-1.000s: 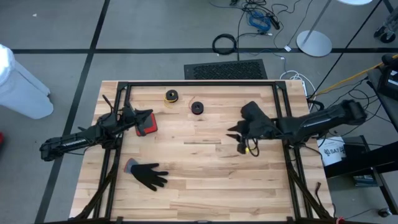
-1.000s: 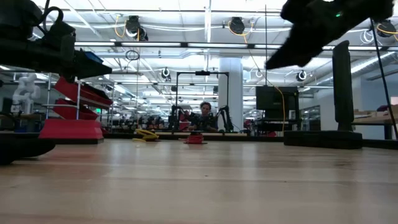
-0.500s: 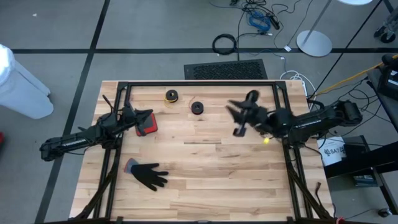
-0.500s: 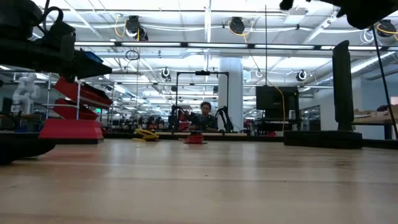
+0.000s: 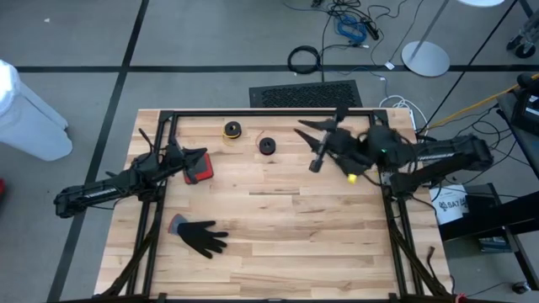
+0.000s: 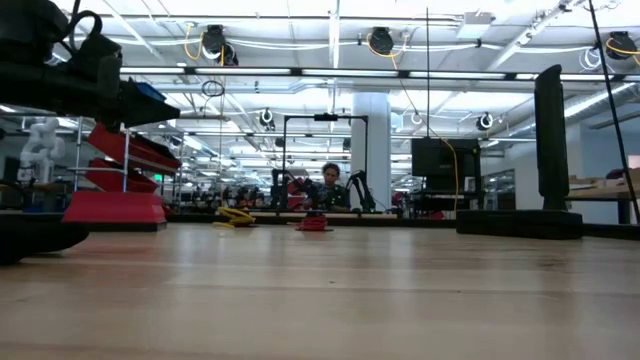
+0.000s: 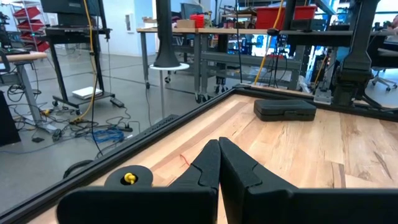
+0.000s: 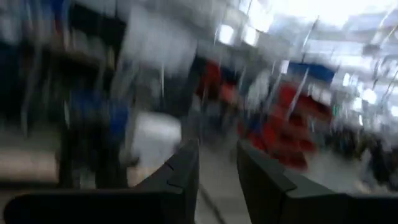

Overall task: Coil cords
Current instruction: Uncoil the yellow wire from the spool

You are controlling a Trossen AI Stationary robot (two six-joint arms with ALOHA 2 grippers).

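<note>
My right pincer (image 5: 313, 145) hung released and empty above the table's far right, the yellow-orange cord (image 5: 232, 130) and red cord (image 5: 268, 146) lying nearby on the far side, so I judged a slow, centred descent best.

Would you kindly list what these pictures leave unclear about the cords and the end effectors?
- Right wrist view: motion-blurred; nothing beyond the right end effector is readable.
- High view: yellow cord and red cord too small to judge coiling.
- Low view: right end effector out of frame.
- Left end effector: shut, empty.
</note>
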